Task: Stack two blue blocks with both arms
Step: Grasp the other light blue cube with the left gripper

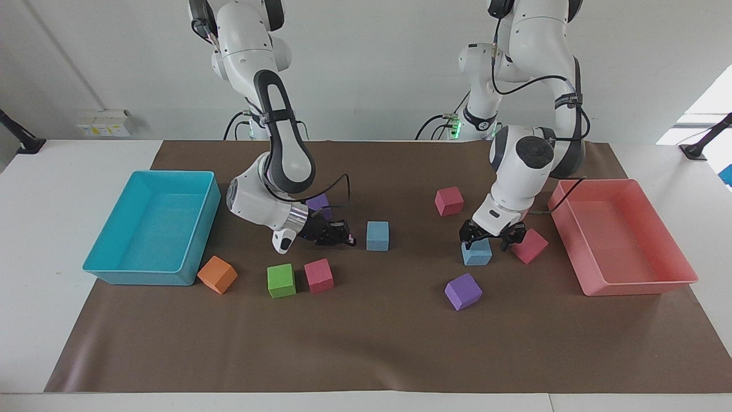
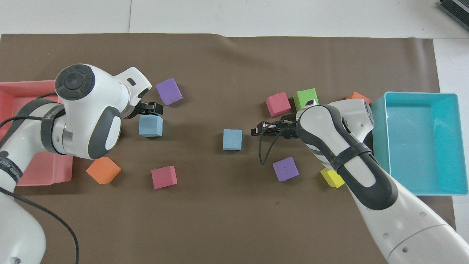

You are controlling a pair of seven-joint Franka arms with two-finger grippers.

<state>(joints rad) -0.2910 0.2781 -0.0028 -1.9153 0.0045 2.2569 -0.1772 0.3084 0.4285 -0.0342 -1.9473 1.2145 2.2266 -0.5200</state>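
Two light-blue blocks lie on the brown mat. One blue block (image 1: 377, 236) (image 2: 232, 139) sits mid-table. My right gripper (image 1: 345, 238) (image 2: 255, 131) is shut and empty, low beside that block toward the right arm's end, a small gap away. The other blue block (image 1: 476, 252) (image 2: 150, 126) lies toward the left arm's end. My left gripper (image 1: 489, 240) (image 2: 155, 108) hangs open just above its top edge, fingers spread wider than the block and holding nothing.
A turquoise tray (image 1: 171, 173) stands at the right arm's end, a pink tray (image 1: 629, 289) at the left arm's. Pink cubes (image 1: 529, 245) (image 1: 449, 201) (image 1: 318, 275), purple cubes (image 1: 463, 290) (image 1: 317, 201), a green cube (image 1: 281, 280), two orange cubes (image 1: 217, 274) and a yellow cube (image 2: 332, 178) are scattered around.
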